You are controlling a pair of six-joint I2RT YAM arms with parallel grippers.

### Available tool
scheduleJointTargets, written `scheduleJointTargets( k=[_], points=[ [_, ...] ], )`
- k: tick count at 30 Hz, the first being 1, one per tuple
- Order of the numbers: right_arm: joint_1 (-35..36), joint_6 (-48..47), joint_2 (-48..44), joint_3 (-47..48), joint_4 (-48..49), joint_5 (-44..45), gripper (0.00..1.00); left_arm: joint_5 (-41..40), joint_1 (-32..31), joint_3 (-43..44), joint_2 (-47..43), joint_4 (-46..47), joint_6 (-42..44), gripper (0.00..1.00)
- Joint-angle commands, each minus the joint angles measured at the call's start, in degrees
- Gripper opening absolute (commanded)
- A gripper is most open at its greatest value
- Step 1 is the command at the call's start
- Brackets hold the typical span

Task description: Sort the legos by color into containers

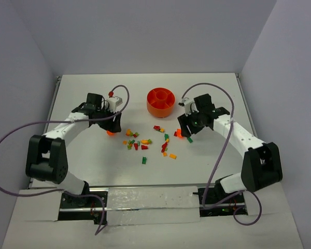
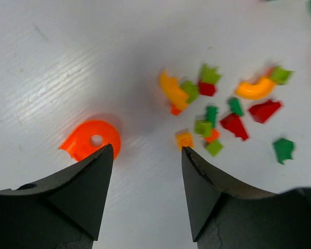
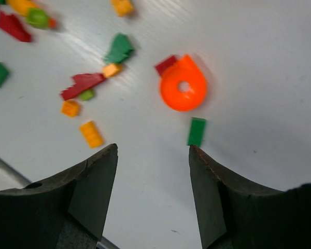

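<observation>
The legos (image 1: 145, 142) lie scattered on the white table, in front of the round orange bowl (image 1: 161, 100) with its dividers and central cup. My left gripper (image 2: 147, 148) hangs open over bare table with nothing between its fingers. A round orange lego with a hole (image 2: 88, 137) lies at its left fingertip and a small yellow lego (image 2: 184, 139) at its right. My right gripper (image 3: 153, 147) is also open with nothing in it. Just beyond its right fingertip lie a flat green lego (image 3: 197, 130) and another round orange lego (image 3: 183, 89).
Red, green, yellow and orange bits (image 2: 217, 109) cluster to the right of the left gripper. A yellow brick (image 3: 92, 134) lies near the right gripper's left fingertip. Both arms (image 1: 72, 122) (image 1: 238, 132) flank the pile. White walls enclose the table.
</observation>
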Motion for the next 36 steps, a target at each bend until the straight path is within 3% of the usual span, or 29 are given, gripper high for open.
scheduleJointTargets(
  k=[1,5,10,16,19,21,23,27,36],
  points=[
    [3.93,1.08,-2.88,-0.22,0.14,-3.42,0.64,8.42,-5.72,-1.34,-7.22,-0.35,0.76,0.64],
    [4.13,4.59,-2.47,-1.65,3.07,-1.01,0.6,3.46,-14.27,-4.38,-9.51,0.17,-1.9,0.6],
    [4.13,5.69,-1.1,-2.38,3.79,-0.94,0.57,2.39,-17.9,-5.37,-8.62,2.35,-3.92,0.56],
    [3.14,9.32,0.35,-2.26,5.86,3.74,0.51,-2.88,-26.87,-2.68,-5.31,8.67,-8.56,0.52],
    [-0.77,11.99,1.09,-2.01,6.47,4.12,0.48,-13.1,-32.5,2.58,0.96,9.19,-17.17,0.38],
    [-3.51,12.93,1.24,-2.2,6.59,3.37,0.47,-15.68,-34.45,6.07,5.65,8.08,-19.54,0.28],
    [-5.57,13.13,1.28,-2.27,6.45,2.18,0.47,-18.11,-35.85,9.28,9.12,6.83,-22.22,0.23],
    [-7.71,12.9,0.56,-3.21,6.39,1.07,0.47,-19.44,-37.51,15.26,16.18,4.51,-26.64,0.27],
    [-8.69,13.05,-0.16,-4.49,7.15,0.05,0.47,-21.24,-40.44,23.48,23.08,1.51,-29.01,0.39]
  ],
)
